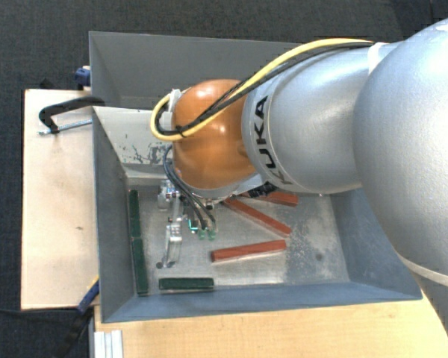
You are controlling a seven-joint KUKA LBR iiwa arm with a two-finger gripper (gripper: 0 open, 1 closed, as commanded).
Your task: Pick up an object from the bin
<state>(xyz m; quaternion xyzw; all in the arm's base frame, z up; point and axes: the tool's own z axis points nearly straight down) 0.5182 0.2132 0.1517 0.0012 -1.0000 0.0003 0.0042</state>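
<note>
The claw [172, 237] hangs low over the left floor of the bin [112, 274]; whether it is open or closed I cannot tell. A long green stick [135, 241] lies along the wall just to its left. A short green stick [185, 283] lies near, toward the front wall. A red stick [248, 253] lies to its right.

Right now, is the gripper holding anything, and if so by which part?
Nothing visible: the gripper stands open above bare bin floor, between the dark green strip and a red-brown stick.
</note>
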